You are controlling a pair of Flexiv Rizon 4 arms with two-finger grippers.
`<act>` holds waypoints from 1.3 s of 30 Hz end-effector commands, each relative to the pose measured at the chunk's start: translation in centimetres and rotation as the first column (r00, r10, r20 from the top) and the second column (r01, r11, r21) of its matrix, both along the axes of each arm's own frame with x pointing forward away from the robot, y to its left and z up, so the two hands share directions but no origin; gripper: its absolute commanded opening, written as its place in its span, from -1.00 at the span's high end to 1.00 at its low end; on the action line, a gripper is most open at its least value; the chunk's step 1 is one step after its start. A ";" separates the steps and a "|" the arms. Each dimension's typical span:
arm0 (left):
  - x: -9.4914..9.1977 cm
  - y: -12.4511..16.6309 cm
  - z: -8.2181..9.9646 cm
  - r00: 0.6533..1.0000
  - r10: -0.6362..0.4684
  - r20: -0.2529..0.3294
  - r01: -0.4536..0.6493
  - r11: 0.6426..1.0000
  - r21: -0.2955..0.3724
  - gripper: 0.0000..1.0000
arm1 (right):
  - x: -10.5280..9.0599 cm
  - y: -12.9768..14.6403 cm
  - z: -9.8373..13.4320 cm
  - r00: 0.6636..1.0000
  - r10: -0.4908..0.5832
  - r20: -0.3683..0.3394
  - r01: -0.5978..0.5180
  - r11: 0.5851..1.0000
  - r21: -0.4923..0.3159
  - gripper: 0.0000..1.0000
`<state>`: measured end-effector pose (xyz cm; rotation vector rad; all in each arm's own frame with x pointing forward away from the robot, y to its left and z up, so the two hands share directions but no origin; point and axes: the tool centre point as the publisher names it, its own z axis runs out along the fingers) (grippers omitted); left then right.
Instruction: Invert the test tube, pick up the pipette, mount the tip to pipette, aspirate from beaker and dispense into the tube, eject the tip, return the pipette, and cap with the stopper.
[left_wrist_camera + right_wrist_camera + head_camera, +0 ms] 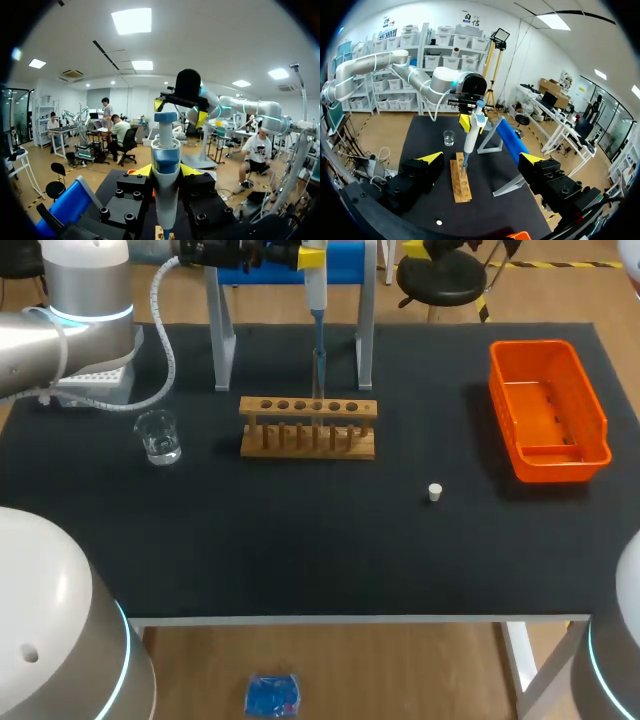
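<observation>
the left gripper (312,256) is clamped on the pipette (317,302), which hangs upright from its fingers, lower end down at a middle hole of the wooden rack (308,430). the right gripper (482,159) stands wide apart and empty, well back from the rack. the stopper (435,492) lies apart on the table (300,560).

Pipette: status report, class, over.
Left claw shut on pipette, tip down at rack. Right claw open, empty. Nothing blocking.

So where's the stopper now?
In the head view the stopper sits alone, right of the wooden rack and left of the orange bin.
</observation>
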<state>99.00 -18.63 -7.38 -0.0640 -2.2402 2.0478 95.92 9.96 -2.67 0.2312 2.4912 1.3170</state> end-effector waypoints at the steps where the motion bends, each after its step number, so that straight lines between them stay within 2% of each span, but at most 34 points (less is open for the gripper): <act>1: 0.0 0.0 0.0 1.000 0.000 0.000 0.000 1.000 0.000 1.00 | -0.7 0.4 0.5 1.000 -0.015 -0.011 0.015 1.000 -0.019 -1.00; 6: 0.0 0.0 0.0 1.000 0.000 0.000 0.000 1.000 0.000 1.00 | -1.2 1.0 1.0 0.999 -0.026 -0.020 0.026 0.999 -0.023 -1.00; 13: 0.0 0.0 0.0 1.000 0.000 0.000 0.000 1.000 0.000 1.00 | -0.5 2.3 1.6 0.992 -0.068 -0.104 0.068 0.998 -0.001 -1.00; 29: 0.0 0.0 0.0 1.000 0.000 0.000 0.000 1.000 0.000 1.00 | 0.8 7.9 3.3 0.983 -0.073 -0.167 0.079 0.996 0.031 -1.00; 32: 0.0 0.0 0.0 1.000 0.000 0.000 0.000 1.000 0.000 1.00 | 1.1 8.6 3.5 0.981 -0.074 -0.177 0.083 0.996 0.040 -0.69; 34: 0.0 0.0 0.0 1.000 0.000 0.000 0.000 1.000 0.000 1.00 | 1.3 9.0 3.6 0.981 -0.073 -0.181 0.082 0.996 0.044 0.04; 35: 0.0 0.0 0.0 1.000 0.000 0.000 0.000 1.000 0.000 1.00 | 1.4 9.1 3.6 0.980 -0.072 -0.187 0.083 0.995 0.050 0.11; 36: 0.0 0.0 0.0 1.000 0.000 0.000 0.000 1.000 0.000 1.00 | 1.4 9.3 3.6 0.980 -0.071 -0.188 0.083 0.995 0.053 0.35; 37: 0.0 0.0 0.0 1.000 0.000 0.000 0.000 1.000 0.000 1.00 | 1.5 9.5 3.6 0.979 -0.071 -0.189 0.083 0.995 0.054 0.72; 38: 0.0 0.0 0.0 1.000 0.000 0.000 0.000 1.000 0.000 1.00 | 1.6 9.6 3.6 0.979 -0.071 -0.190 0.083 0.995 0.055 1.00; 39: 0.0 0.0 0.0 1.000 0.000 0.000 0.000 1.000 0.000 1.00 | 1.6 9.7 3.6 0.978 -0.071 -0.195 0.083 0.995 0.059 1.00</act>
